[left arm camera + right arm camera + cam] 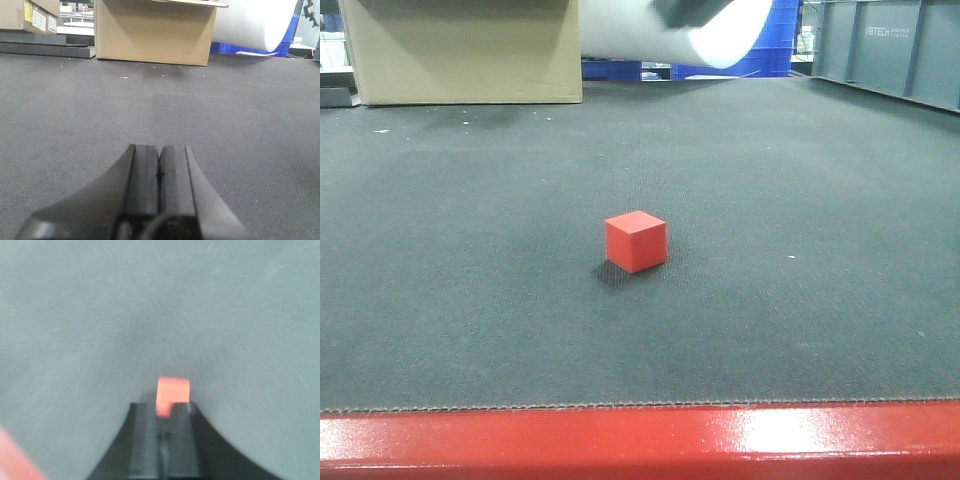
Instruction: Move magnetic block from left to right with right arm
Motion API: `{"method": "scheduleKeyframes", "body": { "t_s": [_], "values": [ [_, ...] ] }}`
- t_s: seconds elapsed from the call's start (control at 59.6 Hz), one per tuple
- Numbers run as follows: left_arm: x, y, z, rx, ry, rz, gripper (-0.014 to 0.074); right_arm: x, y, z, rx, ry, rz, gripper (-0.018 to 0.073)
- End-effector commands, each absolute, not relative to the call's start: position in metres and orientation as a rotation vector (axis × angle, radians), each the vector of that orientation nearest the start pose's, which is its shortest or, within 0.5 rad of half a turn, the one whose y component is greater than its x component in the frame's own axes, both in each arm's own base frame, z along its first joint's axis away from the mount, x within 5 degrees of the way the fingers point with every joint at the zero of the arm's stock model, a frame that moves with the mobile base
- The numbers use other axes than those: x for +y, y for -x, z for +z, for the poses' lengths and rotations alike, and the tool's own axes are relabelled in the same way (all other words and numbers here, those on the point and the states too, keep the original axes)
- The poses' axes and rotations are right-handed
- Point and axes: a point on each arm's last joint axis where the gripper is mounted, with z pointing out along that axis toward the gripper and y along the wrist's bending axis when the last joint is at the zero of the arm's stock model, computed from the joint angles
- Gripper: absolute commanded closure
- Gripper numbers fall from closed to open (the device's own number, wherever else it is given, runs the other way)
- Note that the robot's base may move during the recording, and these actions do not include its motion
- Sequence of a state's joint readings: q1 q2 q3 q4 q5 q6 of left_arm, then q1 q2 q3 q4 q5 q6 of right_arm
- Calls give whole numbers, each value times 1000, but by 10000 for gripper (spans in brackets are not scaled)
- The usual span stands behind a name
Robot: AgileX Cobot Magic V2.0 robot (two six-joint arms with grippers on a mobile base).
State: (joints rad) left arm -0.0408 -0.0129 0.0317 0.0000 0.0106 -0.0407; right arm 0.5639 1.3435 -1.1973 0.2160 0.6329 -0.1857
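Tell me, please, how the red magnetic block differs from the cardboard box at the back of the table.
The magnetic block is small, matte red and sits alone mid-table near the front; the cardboard box is far larger, plain brown and stands at the table's far left edge. The block shows whole, while the box is cut off by the frame. Both rest flat on the dark mat, untouched.

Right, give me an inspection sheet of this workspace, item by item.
Surface: dark grey textured mat with a glossy red edge strip along the near side.
Job's things: magnetic block resting on the mat near the middle, nothing touching it in the front view.
Clutter: small pale specks on the mat; nothing else seen.
Grippers: left pincer shut, well above bare mat; right pincer shut, above the mat with the block just beyond its tips.
Cables: nothing seen.
Surroundings: cardboard box, large white roll, blue crates, grey bin at the far side.
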Motion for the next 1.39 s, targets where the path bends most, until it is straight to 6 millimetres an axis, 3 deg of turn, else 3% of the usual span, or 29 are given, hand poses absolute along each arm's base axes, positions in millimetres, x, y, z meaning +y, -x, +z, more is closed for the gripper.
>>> {"method": "scheduleKeyframes", "body": {
  "t_s": [0.0,0.453,0.671,0.822,1.224,1.375],
  "values": [
    [-2,-55,208,1419,6,-72,713,150,-219,372,2020,623,477,496],
    [-2,-55,208,1419,6,-72,712,78,-105,334,1802,458,598,496],
    [-2,-55,208,1419,6,-72,713,53,-66,341,1624,428,626,496],
    [-2,-55,208,1419,6,-72,713,45,-55,347,1549,410,636,496],
    [-2,-55,208,1419,6,-72,712,45,-54,347,1546,410,636,496],
    [-2,-55,208,1419,6,-72,713,43,-57,345,1510,430,554,496]
  ]
}}
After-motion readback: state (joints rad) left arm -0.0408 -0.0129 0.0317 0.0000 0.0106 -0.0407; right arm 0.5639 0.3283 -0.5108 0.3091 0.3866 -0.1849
